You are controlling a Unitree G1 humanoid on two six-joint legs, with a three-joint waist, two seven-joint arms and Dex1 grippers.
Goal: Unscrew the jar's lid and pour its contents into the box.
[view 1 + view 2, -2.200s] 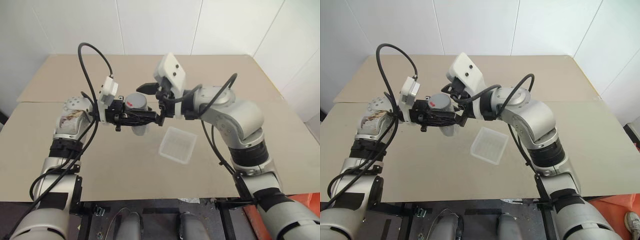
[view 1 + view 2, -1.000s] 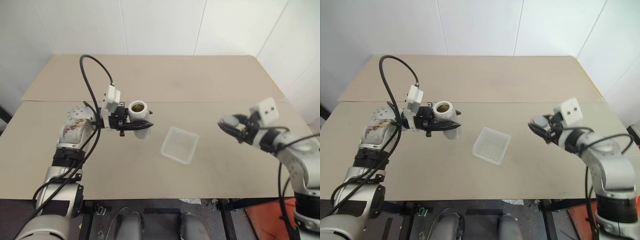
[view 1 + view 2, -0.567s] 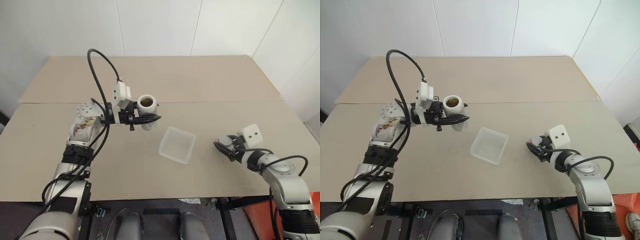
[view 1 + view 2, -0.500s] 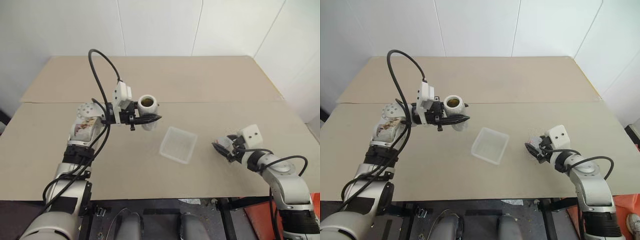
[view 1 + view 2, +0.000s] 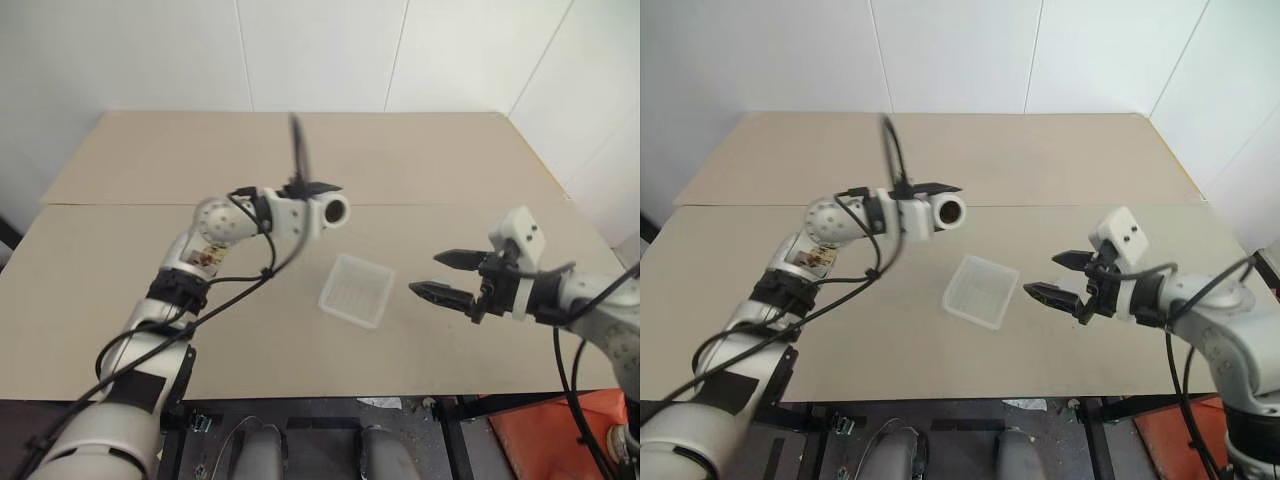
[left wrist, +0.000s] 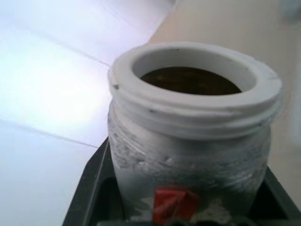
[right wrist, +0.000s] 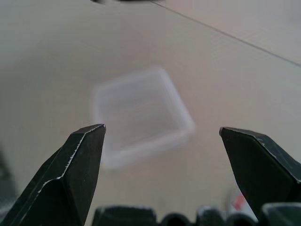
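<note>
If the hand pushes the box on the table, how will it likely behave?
The box looks like thin translucent plastic and empty, so probably light and quick to slide. Its shallow, wide shape suggests it will not tip easily. The flared rim may flex under pressure.

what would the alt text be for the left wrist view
An open, lidless silvery-grey jar is seen close up, clamped in the left gripper, with brown contents visible inside its white rim. A red label mark shows low on its side, and tan tabletop lies behind.

Table [image 5: 450, 160]: beige, a seam running across it. On it: one translucent white box [image 5: 356, 290], near centre.
</note>
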